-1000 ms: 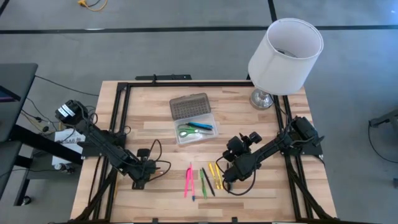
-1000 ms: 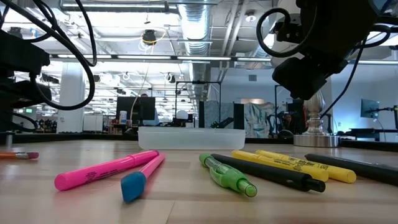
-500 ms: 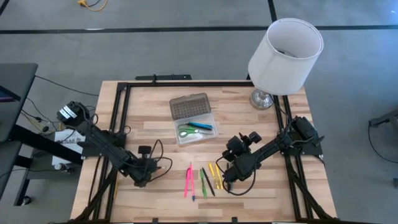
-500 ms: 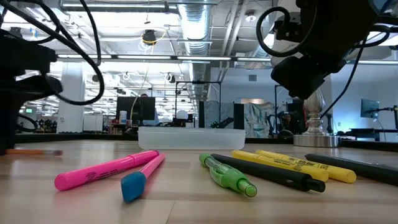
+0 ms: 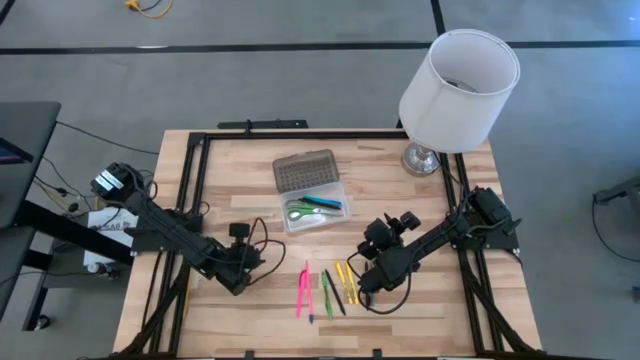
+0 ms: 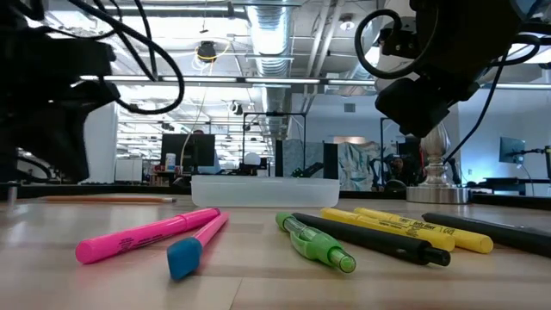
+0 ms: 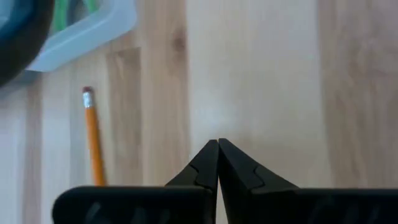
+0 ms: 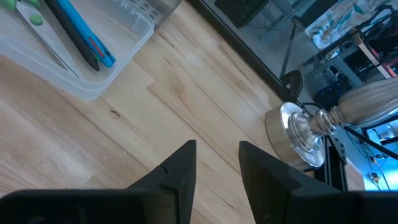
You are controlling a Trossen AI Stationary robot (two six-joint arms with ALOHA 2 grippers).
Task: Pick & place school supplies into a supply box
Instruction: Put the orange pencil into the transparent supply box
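The supply box [image 5: 316,213] stands open at the table's middle, its ribbed lid [image 5: 305,171] laid back toward the far edge. Green scissors [image 5: 301,211] and a blue pen [image 5: 325,202] lie inside. Pink, green, black and yellow pens [image 5: 326,291] lie side by side on the wood near the front edge. An orange pencil [image 7: 93,142] lies flat beside my left gripper [image 5: 240,277], which is shut with nothing between its fingers and stands left of the pens. My right gripper [image 5: 364,287] hovers part open beyond the right end of the row of pens.
A white lamp [image 5: 458,88] stands at the far right corner on its metal base [image 8: 300,132]. Black rails [image 5: 196,180] run along the table's sides. Bare wood lies between the box and the pens.
My left gripper has risen and gone toward the table's right edge, turning as it went, and stays shut. The orange pencil has slid along the table: it lay near the front left and now lies farther back and more to the right, crosswise in the low view.
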